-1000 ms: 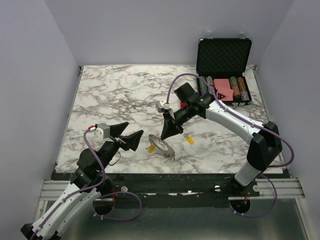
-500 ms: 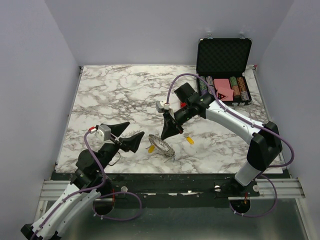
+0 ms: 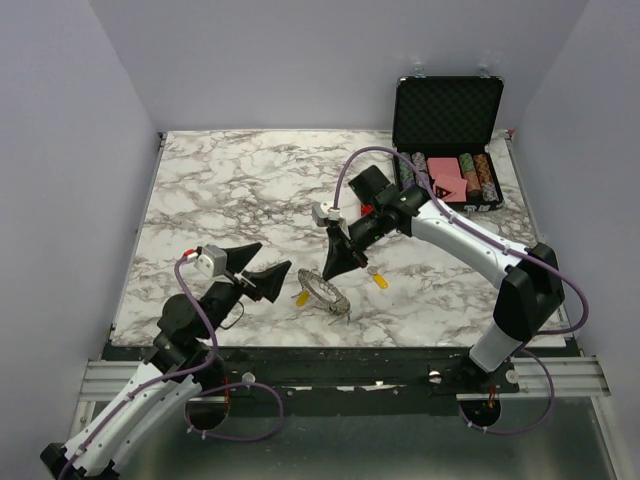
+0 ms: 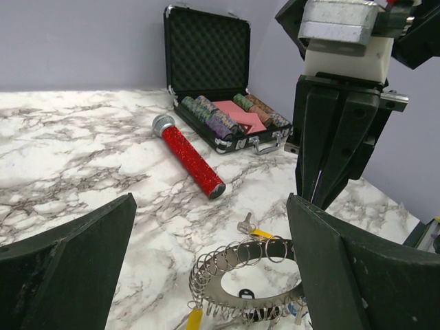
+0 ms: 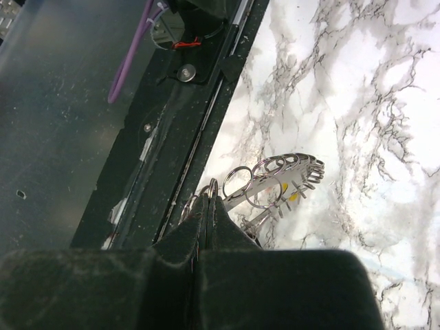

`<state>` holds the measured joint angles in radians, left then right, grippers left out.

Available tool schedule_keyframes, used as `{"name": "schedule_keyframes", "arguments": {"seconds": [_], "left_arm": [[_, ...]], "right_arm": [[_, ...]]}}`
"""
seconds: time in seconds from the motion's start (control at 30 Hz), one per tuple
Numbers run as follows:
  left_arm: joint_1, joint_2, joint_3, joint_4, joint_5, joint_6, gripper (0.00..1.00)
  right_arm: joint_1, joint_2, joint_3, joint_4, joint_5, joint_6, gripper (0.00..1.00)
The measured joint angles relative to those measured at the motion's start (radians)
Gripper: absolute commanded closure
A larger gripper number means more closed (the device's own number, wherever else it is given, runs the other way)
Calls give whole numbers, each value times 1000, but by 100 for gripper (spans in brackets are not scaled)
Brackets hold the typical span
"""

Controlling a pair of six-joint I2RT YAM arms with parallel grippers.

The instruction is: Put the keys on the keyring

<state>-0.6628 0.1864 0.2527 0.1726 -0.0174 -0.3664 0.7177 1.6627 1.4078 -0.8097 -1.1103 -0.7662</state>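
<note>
Top camera looks down from behind; both wrist cameras sit close, sharing the keyring (image 4: pixel 230 265).

The left tool (image 3: pixel 274 256) hangs well above the surface, pointing right with its fingers spread wide, while the right arm (image 3: pixel 468 234) bends over and aims the right tool (image 3: pixel 327 273) steeply down, fingers pressed together.

The keyring (image 3: pixel 322 291) is held above the table (image 3: pixel 230 190) by the right tool, with a key (image 3: pixel 302 297) just left and a second key (image 3: pixel 380 281) right. The case (image 3: pixel 447 115) is set far behind, at the right.
</note>
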Motion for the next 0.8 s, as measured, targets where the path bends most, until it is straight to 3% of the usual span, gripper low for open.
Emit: {"name": "schedule_keyframes", "arguments": {"seconds": [0.53, 0.8], "left_arm": [[0, 69, 105, -127, 2, 50, 1], [0, 29, 69, -64, 43, 69, 1]], "right_arm": [[0, 18, 34, -70, 5, -74, 99], [0, 21, 45, -81, 7, -84, 100]]}}
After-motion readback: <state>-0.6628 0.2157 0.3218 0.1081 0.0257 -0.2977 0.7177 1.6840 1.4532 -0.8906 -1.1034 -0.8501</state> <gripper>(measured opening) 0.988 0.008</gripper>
